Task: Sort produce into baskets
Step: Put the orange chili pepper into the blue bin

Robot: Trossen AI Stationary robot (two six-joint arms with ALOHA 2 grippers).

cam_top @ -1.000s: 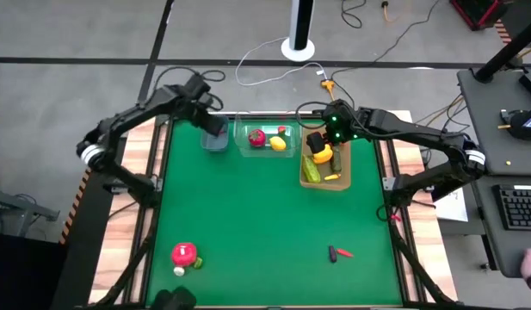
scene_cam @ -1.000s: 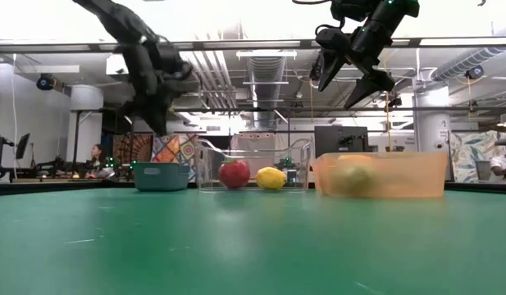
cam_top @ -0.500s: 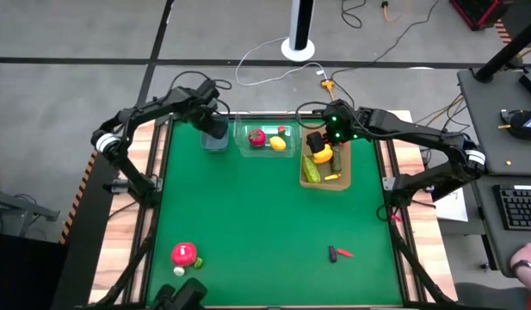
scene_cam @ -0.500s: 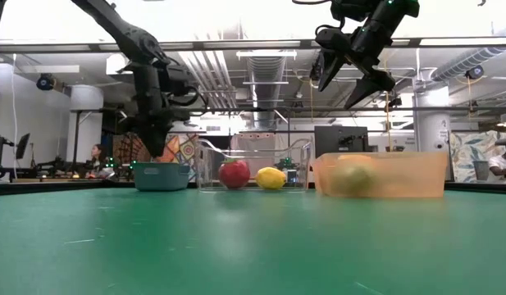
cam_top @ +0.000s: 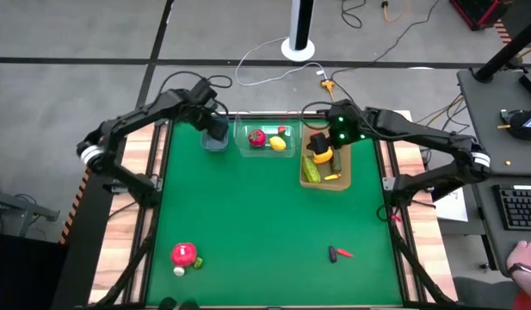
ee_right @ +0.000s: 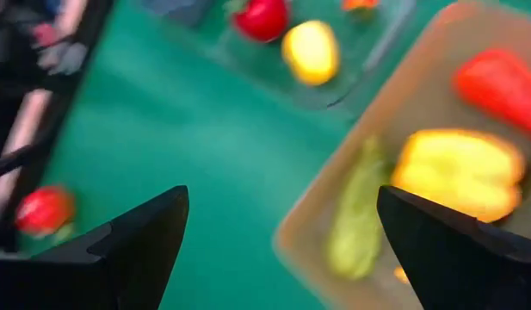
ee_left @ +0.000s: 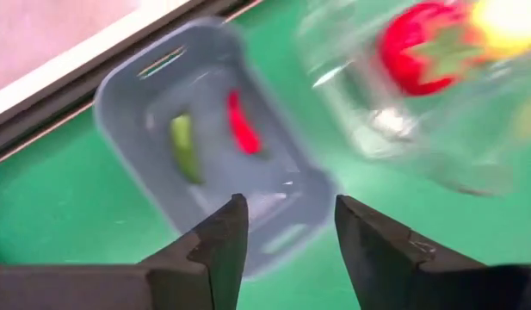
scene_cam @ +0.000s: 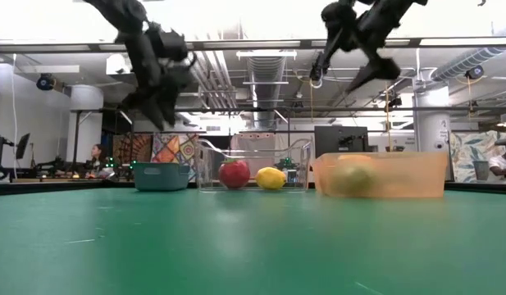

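My left gripper (cam_top: 215,127) hangs open and empty above the small blue-grey bin (ee_left: 145,95), which holds a green piece (ee_left: 184,148) and a red chilli (ee_left: 241,123). My right gripper (cam_top: 322,145) hangs wide open and empty above the tan tray (ee_right: 420,86), where a yellow pepper (ee_right: 459,172), a green cucumber (ee_right: 355,220) and a red piece (ee_right: 502,86) lie. The clear tub (cam_top: 267,150) between them holds a red round piece (cam_top: 257,137) and a lemon (cam_top: 279,144). In the low view both grippers, left (scene_cam: 158,115) and right (scene_cam: 343,74), are well above the containers.
A red round piece (cam_top: 184,254) with small bits beside it lies on the green mat near the front left. A red chilli (cam_top: 342,253) with a dark bit lies at the front right. The three containers stand in a row along the far edge. A hand shows at the far right (cam_top: 525,258).
My left gripper dipped toward the blue-grey bin and has risen again above it. My right gripper has risen a little above the tan tray. The produce has stayed where it was.
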